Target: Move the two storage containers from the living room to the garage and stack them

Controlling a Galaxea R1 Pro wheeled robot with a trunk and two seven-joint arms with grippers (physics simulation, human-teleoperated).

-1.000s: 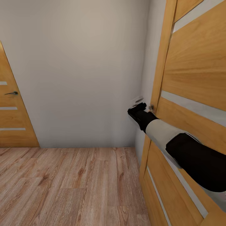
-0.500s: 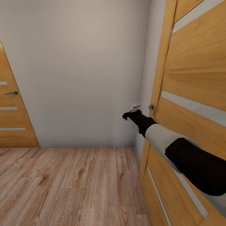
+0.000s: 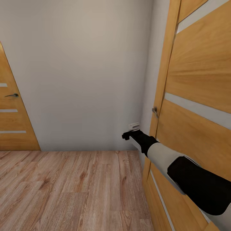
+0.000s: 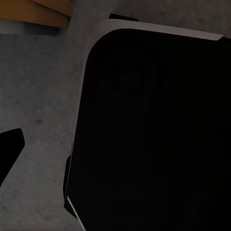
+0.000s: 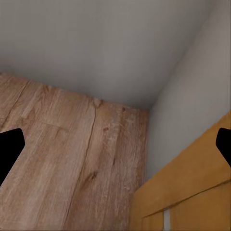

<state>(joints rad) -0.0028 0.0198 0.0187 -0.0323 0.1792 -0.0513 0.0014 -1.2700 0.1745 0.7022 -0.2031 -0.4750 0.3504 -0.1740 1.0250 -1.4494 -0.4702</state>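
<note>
While a closed striped wooden door (image 3: 12, 122) sits far left beyond the light plank floor (image 3: 73, 189), the right gripper (image 3: 130, 131), fingers spread wide, hangs just below the nearby striped wooden door's handle (image 3: 155, 111); no orange bins here.

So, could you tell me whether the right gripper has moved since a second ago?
Yes. The right gripper has dropped down and away from the door handle, which it was beside.

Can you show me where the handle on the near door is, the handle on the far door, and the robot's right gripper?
Near door handle (image 3: 155, 111), head view, on the metal lever.
Far door handle (image 3: 12, 95), head view, along the lever.
Right gripper (image 3: 128, 134), head view, between its fingers.
</note>
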